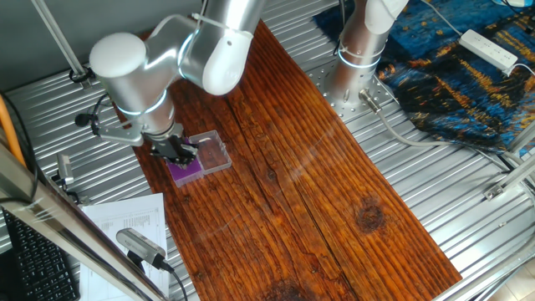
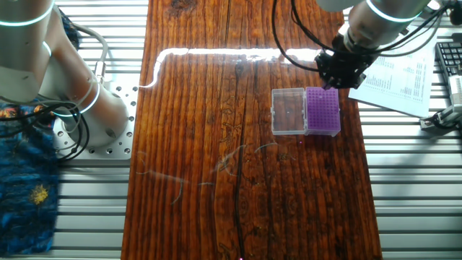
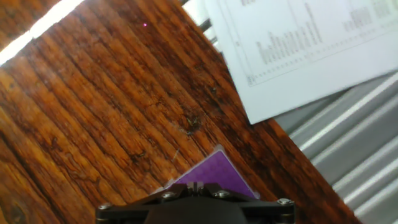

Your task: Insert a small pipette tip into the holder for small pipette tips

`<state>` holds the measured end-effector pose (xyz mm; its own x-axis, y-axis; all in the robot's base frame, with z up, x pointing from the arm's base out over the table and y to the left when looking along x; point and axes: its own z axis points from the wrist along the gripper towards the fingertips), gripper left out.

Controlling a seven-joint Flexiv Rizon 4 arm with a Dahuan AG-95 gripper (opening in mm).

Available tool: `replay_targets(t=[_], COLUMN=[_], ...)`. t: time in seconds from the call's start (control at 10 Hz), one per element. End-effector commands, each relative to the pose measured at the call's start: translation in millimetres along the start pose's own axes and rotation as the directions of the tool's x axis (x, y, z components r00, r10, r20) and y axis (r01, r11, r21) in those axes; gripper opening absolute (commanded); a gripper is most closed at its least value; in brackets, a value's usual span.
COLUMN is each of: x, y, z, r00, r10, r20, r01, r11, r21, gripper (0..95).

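Observation:
The holder for small pipette tips is a flat purple block [image 1: 191, 173] near the left edge of the wooden board, also seen in the other fixed view [image 2: 323, 113] and in the hand view [image 3: 214, 171]. A clear plastic box [image 2: 289, 110] is joined to its side. My gripper [image 1: 178, 152] hangs just above the block's outer edge, in the other fixed view [image 2: 334, 84] at its far side. In the hand view its fingertips [image 3: 195, 186] stand close together with a thin pale sliver between them, which looks like the small pipette tip. The tip is too small to make out in the fixed views.
A printed paper sheet [image 3: 311, 50] lies on the ribbed metal table beside the board's edge, close to the holder [image 2: 397, 76]. A second arm's base [image 2: 101, 119] stands across the board. A dark patterned cloth [image 1: 468, 75] and a white power strip [image 1: 489, 48] lie beyond it.

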<state>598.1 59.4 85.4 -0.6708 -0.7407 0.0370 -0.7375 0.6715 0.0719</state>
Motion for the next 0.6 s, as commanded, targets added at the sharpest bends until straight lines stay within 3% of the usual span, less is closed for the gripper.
replay_targets(t=[0.1,0.3,0.5,0.6], x=[15.5,28.9,45.1,56.8], y=[-10.7,-12.4,-3.5,4.5], z=[-12.2,-16.1,-19.1,-21.1], r00=[0.983,0.959,0.937,0.914], r10=[0.185,0.281,0.349,0.406], r20=[-0.021,-0.021,-0.017,-0.016], r01=[-0.185,-0.281,-0.349,-0.406], r11=[0.983,0.96,0.937,0.914], r21=[0.006,0.008,0.01,0.015], gripper=[0.0,0.0,0.0,0.0])
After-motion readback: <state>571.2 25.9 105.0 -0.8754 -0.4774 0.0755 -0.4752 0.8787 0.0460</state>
